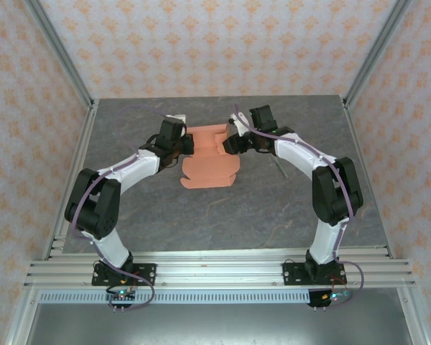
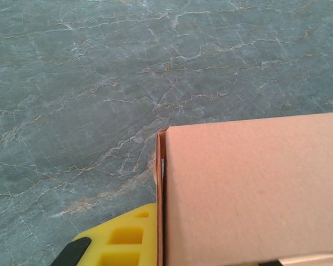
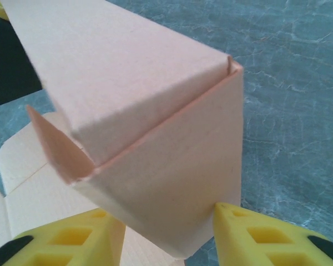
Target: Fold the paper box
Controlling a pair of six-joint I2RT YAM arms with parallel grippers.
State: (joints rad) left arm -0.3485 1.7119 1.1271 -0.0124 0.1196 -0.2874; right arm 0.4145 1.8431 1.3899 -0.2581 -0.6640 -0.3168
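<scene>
Nearest me, the left arm [image 1: 129,169] and right arm [image 1: 302,155] are bowing inward from the near edge, elbows pushed wide, so both wrists are meeting low over the middle of the table [image 1: 273,212]. Between them the paper box [image 1: 210,154] is lying half made: its near flaps are resting flat while the far part is standing up as a walled shape. The left gripper [image 1: 184,147] is pinched thin on a side wall, I'd guess to pin the card down. The right gripper [image 1: 230,142] is coming in slanted downward from the opposite side, its yellow fingers [image 3: 266,238] standing apart around the folded end and closing on the card, apparently to squeeze that corner square.
</scene>
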